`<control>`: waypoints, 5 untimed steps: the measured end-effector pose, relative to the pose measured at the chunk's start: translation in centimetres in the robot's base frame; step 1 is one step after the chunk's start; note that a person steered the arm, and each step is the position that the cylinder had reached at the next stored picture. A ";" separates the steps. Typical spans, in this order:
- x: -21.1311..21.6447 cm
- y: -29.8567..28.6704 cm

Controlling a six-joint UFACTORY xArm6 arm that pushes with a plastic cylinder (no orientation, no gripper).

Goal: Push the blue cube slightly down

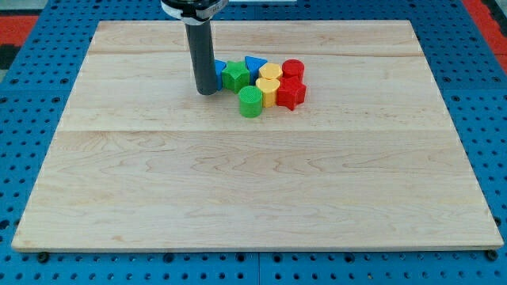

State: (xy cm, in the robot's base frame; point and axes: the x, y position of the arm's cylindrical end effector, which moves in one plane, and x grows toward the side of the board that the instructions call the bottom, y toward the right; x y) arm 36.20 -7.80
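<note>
My tip (pixel 207 92) has no jaws to open or close; it stands on the wooden board (pixel 238 190), touching, as far as I can tell, the blue cube (pixel 219 70). That cube is half hidden behind the rod, at the left end of the cluster beside the green block (pixel 234 75).

rod upright, my tip (pixel 207 92) down — on board

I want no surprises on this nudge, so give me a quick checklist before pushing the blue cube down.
1. Blue cube located: ok, though the rod covers most of it.
2. My tip above the cube, ready to push down: not ok; it sits at the cube's lower left.
3. Path below the cube free of blocks: ok.
4. Neighbours apart from the cube: not ok; the green block touches it.
5. Board room below: ok.
</note>
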 end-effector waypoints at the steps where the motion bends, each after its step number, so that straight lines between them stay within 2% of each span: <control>1: -2.6 -2.6; 3: -8.5 -2.6; 4: -10.8 -0.6; 5: -8.5 1.3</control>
State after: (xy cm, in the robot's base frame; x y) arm 27.70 -6.50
